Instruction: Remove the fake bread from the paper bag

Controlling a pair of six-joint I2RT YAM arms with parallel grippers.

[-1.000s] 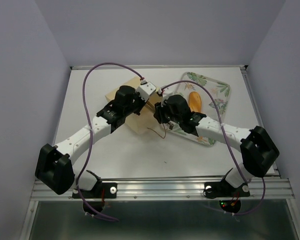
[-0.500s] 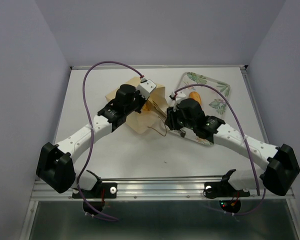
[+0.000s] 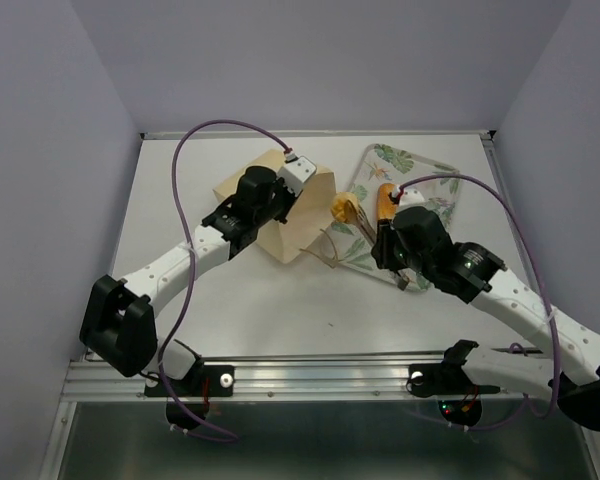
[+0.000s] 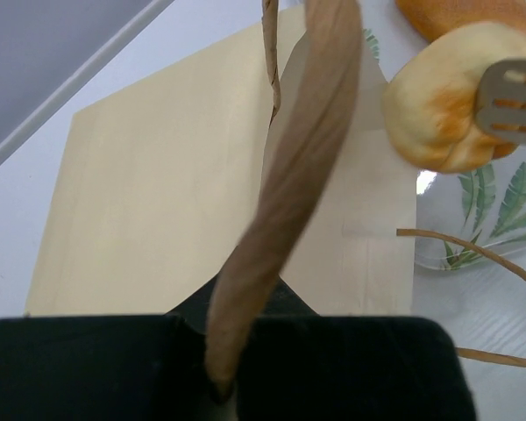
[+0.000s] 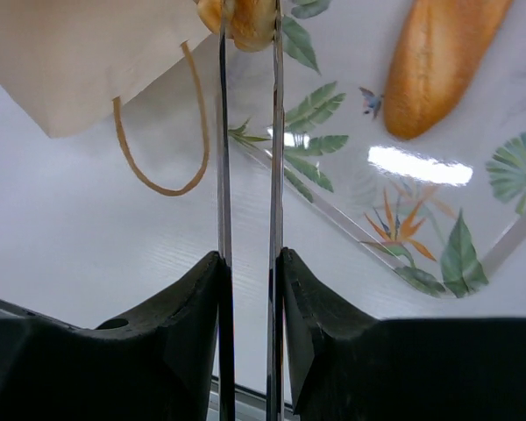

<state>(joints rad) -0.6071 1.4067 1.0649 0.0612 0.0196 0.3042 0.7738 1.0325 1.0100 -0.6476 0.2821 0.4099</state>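
The pale-tan paper bag (image 3: 295, 220) lies on the table left of centre. My left gripper (image 3: 283, 198) is shut on one of the bag's cord handles, and its wrist view shows the brown paper handle (image 4: 280, 193) pinched between the jaws. My right gripper (image 3: 347, 212) is shut on long thin metal tongs that grip a round yellow-orange bun (image 5: 245, 19). It holds the bun just outside the bag's mouth, over the near-left edge of the floral tray (image 3: 435, 185). The bun also shows in the left wrist view (image 4: 434, 101). A long golden-orange loaf (image 3: 387, 198) lies on the tray and shows in the right wrist view (image 5: 443, 66). The other bread pieces are not in view.
One of the bag's brown cord handles (image 5: 158, 140) trails on the table between the bag and the tray. Purple cables arch over both arms. Grey walls close in the table at the back and both sides.
My right gripper has drawn back out of the bag toward the tray with the bun in the tongs. The left gripper has stayed shut on the bag's handle, and the bag stands more opened.
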